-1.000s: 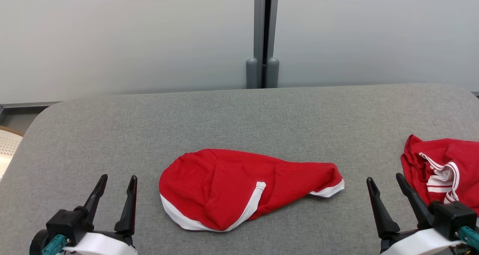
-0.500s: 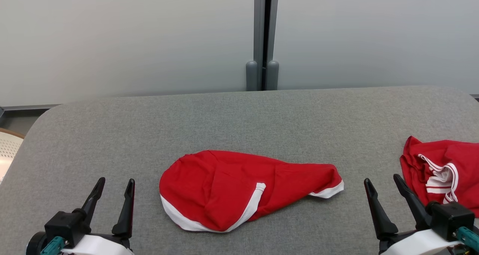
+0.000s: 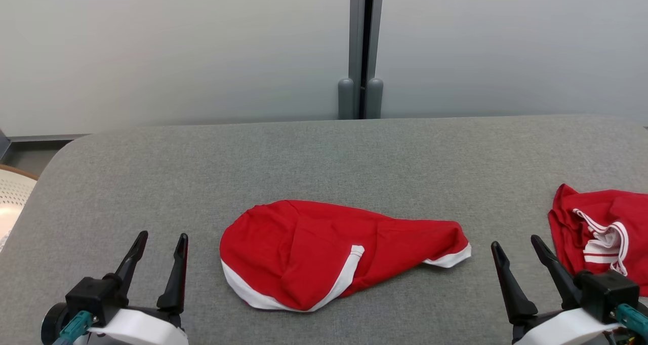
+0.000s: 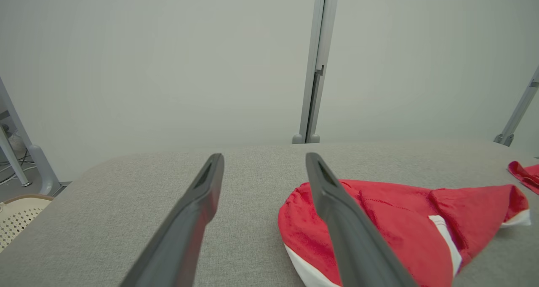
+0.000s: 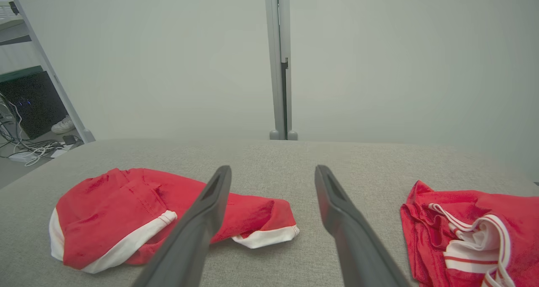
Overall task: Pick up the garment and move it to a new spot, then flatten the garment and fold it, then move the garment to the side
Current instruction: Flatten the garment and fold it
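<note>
- Two red garments with white trim, both on grey padded table.
- Main garment: crumpled into a rounded lump tapering toward the right, at table centre, toward the near edge. White band along lower left rim, white strip across the middle, white cuff at the right tip.
- Second garment: bunched at far right of table, red-striped white trim on top, well apart from main garment.
- Left gripper: low at front left, fingers spread wide, empty. Left of main garment, apart from it in head view.
- Right gripper: low at front right, fingers spread wide, empty. Between the two garments, touching neither.
- Grey post upright behind table centre, between pale wall panels.
- White perforated basket at far left, beyond table edge.
</note>
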